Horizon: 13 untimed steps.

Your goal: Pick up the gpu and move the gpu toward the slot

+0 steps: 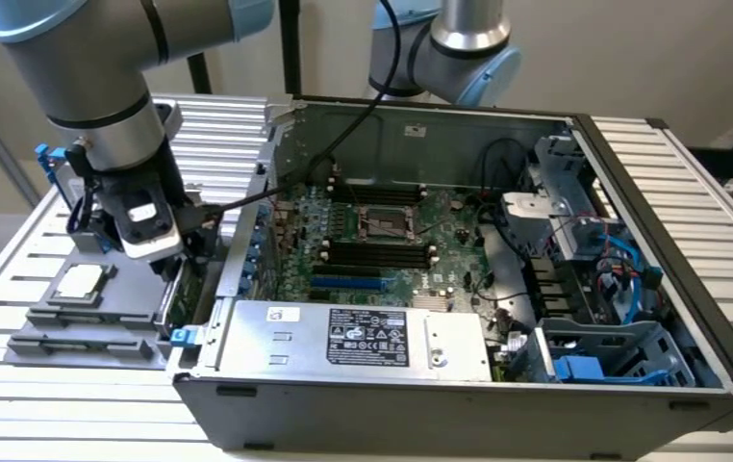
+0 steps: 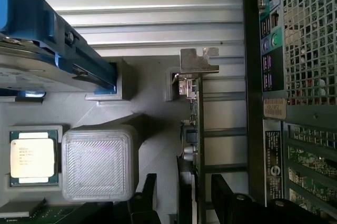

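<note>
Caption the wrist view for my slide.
Open gripper straddling the graphics card, on edge in a holder beside the computer case.

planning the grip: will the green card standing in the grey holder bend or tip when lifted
Likely stiff: the card is a thin rigid-looking board standing on edge. Probably light, though its metal bracket at one end may make it tilt. Exposed parts suggest it's fragile.

Narrow gap — case wall (image 2: 253,103) just beside gpu (image 2: 198,124).
</note>
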{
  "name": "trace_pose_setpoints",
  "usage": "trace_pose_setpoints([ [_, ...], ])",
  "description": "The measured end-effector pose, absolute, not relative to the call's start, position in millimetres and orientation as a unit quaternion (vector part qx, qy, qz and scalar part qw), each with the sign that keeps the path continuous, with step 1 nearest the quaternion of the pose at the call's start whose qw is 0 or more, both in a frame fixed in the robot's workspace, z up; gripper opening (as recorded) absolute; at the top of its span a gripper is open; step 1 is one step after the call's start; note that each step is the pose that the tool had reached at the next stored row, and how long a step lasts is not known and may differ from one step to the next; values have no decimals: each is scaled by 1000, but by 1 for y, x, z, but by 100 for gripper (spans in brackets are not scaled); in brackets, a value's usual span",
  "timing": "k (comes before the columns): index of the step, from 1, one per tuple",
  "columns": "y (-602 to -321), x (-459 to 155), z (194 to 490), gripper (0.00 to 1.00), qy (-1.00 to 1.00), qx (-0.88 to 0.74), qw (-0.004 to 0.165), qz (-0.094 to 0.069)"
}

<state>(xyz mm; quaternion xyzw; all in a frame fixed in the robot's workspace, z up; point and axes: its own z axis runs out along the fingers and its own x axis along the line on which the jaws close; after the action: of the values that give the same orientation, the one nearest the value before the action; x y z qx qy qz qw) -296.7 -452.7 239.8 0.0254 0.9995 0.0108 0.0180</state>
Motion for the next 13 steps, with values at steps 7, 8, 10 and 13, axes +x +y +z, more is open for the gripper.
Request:
trace_pose_setpoints([
  [7,-453,-297,239,45,999,25,18,8],
  [8,-453,-297,239,38,999,25,18,8],
  [10,-453,-297,238,36,999,25,18,7],
  [13,-453,-296,238,26,999,25,18,6],
])
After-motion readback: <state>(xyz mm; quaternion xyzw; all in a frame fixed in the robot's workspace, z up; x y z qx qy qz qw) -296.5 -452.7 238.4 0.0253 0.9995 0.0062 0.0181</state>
